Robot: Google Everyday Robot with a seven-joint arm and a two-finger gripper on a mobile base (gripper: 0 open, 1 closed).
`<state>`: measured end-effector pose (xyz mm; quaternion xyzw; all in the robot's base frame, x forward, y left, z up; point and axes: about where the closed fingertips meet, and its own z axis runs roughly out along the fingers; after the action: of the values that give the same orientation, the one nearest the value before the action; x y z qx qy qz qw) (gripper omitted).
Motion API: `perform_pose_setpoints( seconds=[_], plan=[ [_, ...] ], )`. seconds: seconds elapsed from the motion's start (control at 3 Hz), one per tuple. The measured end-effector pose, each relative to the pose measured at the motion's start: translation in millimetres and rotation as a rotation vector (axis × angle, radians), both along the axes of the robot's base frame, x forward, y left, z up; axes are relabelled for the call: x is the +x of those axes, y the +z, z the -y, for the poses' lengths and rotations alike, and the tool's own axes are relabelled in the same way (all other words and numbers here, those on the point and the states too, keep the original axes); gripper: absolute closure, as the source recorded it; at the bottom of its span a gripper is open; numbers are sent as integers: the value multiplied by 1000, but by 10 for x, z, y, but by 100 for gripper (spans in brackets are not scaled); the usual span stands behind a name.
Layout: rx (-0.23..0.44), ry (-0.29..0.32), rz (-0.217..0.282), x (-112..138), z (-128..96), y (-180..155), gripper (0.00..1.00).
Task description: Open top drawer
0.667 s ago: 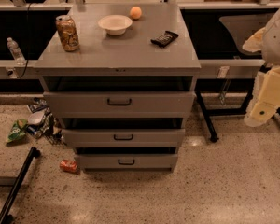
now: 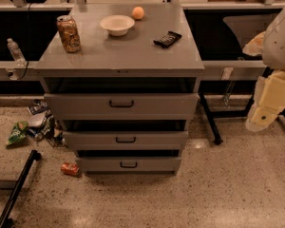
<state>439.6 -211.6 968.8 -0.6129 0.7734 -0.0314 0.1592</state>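
Note:
The top drawer (image 2: 121,106) is the tallest and widest grey front of the cabinet, with a small dark bar handle (image 2: 121,104) at its centre. A dark gap shows above it under the cabinet top. Two shorter grey drawer fronts (image 2: 126,139) (image 2: 128,164) sit below it. My arm is at the right edge, and its cream-coloured gripper (image 2: 262,118) hangs down to the right of the cabinet. It is well apart from the drawer handle and at about the same height as the top drawer.
On the cabinet top (image 2: 118,56) stand a can (image 2: 68,33), a white bowl (image 2: 117,24), an orange ball (image 2: 138,13) and a dark bar (image 2: 167,39). Litter (image 2: 35,127) and a crushed can (image 2: 70,168) lie on the floor at left. A black table leg (image 2: 210,120) stands between the cabinet and the arm.

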Motion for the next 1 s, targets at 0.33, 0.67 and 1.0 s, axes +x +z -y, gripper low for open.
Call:
perform_pose_setpoints(
  seconds=[0.33,0.67,1.0],
  plan=[
    [87,104,-52,132,-235,-731,0],
    [174,197,-51,313,-511,-1369,0],
    [242,311,-26,585,-874,-1814,0]
  ],
)
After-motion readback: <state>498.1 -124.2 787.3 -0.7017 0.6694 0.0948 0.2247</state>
